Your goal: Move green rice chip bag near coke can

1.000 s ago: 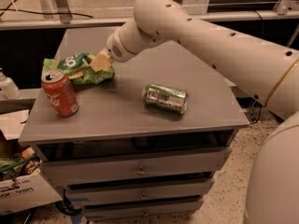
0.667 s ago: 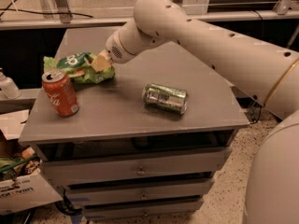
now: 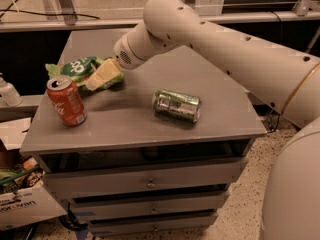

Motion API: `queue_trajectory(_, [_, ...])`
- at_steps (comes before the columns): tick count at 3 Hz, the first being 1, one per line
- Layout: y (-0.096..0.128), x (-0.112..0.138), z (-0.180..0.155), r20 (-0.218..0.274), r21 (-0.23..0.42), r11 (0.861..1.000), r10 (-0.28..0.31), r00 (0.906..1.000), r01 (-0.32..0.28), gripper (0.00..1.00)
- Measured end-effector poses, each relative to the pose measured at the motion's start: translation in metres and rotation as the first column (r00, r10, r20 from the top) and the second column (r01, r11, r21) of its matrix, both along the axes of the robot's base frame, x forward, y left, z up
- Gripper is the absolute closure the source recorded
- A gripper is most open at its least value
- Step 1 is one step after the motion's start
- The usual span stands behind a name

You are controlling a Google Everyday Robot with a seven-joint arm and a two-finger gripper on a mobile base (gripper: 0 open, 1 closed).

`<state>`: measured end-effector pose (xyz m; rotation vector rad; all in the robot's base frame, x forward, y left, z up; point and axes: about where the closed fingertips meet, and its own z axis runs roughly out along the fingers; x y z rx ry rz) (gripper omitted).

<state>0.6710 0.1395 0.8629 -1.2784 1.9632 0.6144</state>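
Observation:
The green rice chip bag (image 3: pixel 75 68) lies on the grey cabinet top (image 3: pixel 135 119) at the back left, its dark green oval logo facing up. The coke can (image 3: pixel 66 101) stands upright just in front of it, about a finger's width away. My gripper (image 3: pixel 102 76) is at the bag's right end, low over the surface and resting against the bag; the arm reaches in from the upper right. The part of the bag under the gripper is hidden.
A shiny silver-green can (image 3: pixel 176 105) lies on its side in the middle of the top. The cabinet has drawers (image 3: pixel 150 183) below. A cardboard box (image 3: pixel 22 204) sits on the floor at the left, and a white bottle (image 3: pixel 7 91) stands at the left edge.
The gripper has opened fully; almost nothing else differs. The gripper stays at the bag's right end, perhaps a touch lower. The bag and the coke can have shifted slightly; the green can has not moved.

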Motion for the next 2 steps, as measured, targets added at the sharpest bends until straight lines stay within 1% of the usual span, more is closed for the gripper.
queue_trajectory(1, [-0.0483, 0.0164, -0.0025, 0.045, 0.032, 0.996, -0.088, 0.9952, 0.086, 0.0])
queue_trajectory(2, [-0.0471, 0.0163, -0.0015, 0.049, 0.037, 0.996, -0.081, 0.9956, 0.079, 0.0])
